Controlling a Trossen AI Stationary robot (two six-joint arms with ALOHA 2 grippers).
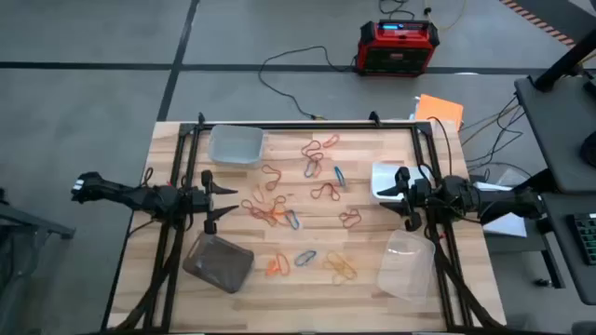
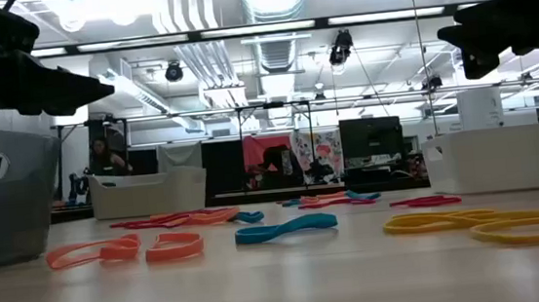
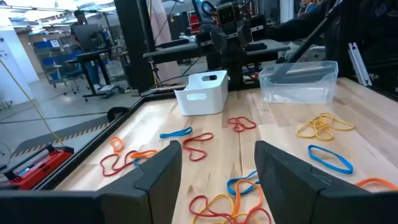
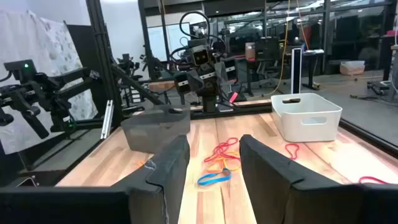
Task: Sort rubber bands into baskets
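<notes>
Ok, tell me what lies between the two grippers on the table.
In the high view, loose rubber bands cover the bare wood between the left gripper and the right gripper; no tub sits on that line.

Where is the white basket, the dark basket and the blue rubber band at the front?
white basket (image 3: 202,93), left wrist view, its front wall.
smoky grey-brown basket (image 1: 220,263), high view, its floor.
blue rubber band (image 2: 285,229), low view, middle of the loop.

Bright overhead strip lights glare; near foreground softly blurred.
</notes>
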